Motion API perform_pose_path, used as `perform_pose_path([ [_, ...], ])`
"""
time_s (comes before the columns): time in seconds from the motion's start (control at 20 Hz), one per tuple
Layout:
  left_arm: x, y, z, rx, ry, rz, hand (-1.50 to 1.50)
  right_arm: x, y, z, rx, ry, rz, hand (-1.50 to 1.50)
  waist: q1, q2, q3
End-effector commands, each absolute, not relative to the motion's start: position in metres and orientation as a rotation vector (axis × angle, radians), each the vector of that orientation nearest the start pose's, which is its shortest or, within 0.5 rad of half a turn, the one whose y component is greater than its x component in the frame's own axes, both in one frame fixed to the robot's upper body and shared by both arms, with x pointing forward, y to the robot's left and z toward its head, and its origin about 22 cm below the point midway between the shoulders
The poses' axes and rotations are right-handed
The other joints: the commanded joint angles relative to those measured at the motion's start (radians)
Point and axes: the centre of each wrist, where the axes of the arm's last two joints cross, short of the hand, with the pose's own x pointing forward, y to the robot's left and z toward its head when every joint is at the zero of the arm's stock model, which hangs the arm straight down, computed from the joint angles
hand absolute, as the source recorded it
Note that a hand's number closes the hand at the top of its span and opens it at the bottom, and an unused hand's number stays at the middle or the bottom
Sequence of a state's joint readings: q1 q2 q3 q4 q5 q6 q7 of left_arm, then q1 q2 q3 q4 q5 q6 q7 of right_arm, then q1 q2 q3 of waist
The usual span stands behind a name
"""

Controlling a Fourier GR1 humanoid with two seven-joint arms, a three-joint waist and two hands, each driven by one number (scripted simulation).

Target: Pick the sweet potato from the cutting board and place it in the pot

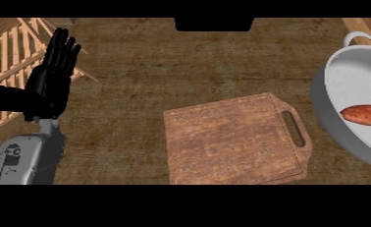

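Observation:
The orange-brown sweet potato (358, 114) lies inside the grey metal pot (334, 76) at the right edge of the head view, partly cut off by the frame. The wooden cutting board (232, 142) with a handle slot on its right side sits in the lower middle, with nothing on it. My left hand (52, 78) rests at the left edge, fingers straight and pointing up, holding nothing. My right hand does not show.
A wooden slatted rack (18, 49) stands at the far left, behind my left hand. A dark object (214, 23) sits at the counter's far edge. The pot's handle (355, 36) points toward the back.

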State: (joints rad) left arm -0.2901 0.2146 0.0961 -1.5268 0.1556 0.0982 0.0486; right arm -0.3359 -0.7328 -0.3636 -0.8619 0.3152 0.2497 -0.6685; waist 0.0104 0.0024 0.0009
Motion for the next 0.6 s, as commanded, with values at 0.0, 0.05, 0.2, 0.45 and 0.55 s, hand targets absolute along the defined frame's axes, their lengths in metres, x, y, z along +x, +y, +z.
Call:
perform_pose_path([
  [0.0,0.308,0.263,0.081,0.103,-1.759,0.049,0.0,0.285,-0.51,0.093,-0.536,-1.775,0.461,-1.5,-0.009,-0.002,-0.001],
  [0.05,0.3,0.272,0.079,0.098,-1.759,0.043,0.0,0.294,-0.509,0.11,-0.517,-1.753,0.417,-1.5,-0.004,-0.004,-0.001],
  [0.2,0.304,0.273,0.07,0.125,-1.76,0.057,0.0,0.28,-0.538,0.116,-0.457,-1.791,0.251,-1.5,-0.006,0.0,-0.001],
  [0.45,0.301,0.266,0.085,0.101,-1.764,0.042,0.0,0.262,-0.563,0.109,-0.447,-1.794,0.098,-1.5,0.002,0.001,0.001],
  [0.55,0.307,0.274,0.092,0.083,-1.764,0.05,0.0,0.252,-0.579,0.12,-0.462,-1.834,0.069,-1.5,0.006,0.004,0.002],
])
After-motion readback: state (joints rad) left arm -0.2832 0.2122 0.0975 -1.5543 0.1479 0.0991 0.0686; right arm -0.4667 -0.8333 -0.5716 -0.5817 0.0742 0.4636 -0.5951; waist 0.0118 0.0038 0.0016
